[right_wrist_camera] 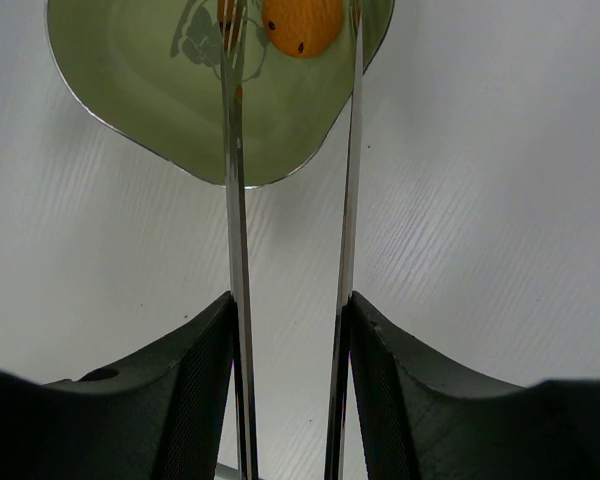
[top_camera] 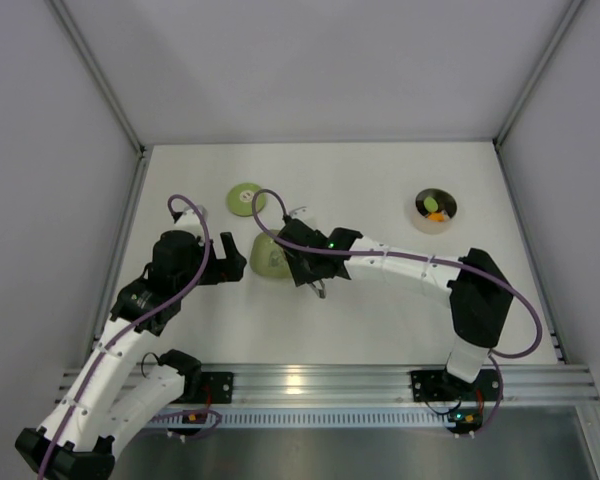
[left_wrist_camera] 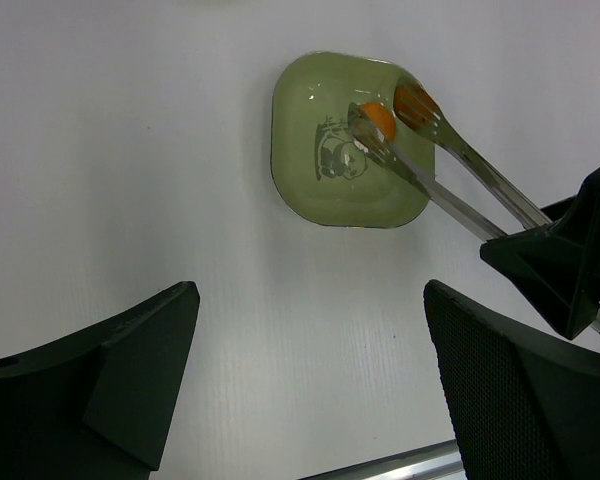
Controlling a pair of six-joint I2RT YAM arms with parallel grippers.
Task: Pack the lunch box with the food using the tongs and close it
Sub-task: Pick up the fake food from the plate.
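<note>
Jaws of the right gripper (right_wrist_camera: pixel 292 308) were closed on the tongs (right_wrist_camera: pixel 236 200). Ahead of them, the tong tips bracketed an orange food piece (right_wrist_camera: pixel 302 25) on the green plate (right_wrist_camera: pixel 150 100). On the left gripper (left_wrist_camera: pixel 310 300) the jaws stood wide open and empty, just short of the plate. We noted the lunch box (top_camera: pixel 435 208) well apart, to the right of both.

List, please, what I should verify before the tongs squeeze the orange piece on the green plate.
1. Tongs clamped between the right gripper's fingers: ok.
2. Orange piece lies between the tong arms, on the plate: ok.
3. Both arms touching the piece: not ok, there is a gap on one side.
4. Left gripper open and off the plate: ok.
5. Lunch box uncovered, lid lying apart: ok.
6. Room for more in the lunch box: cannot tell.
</note>
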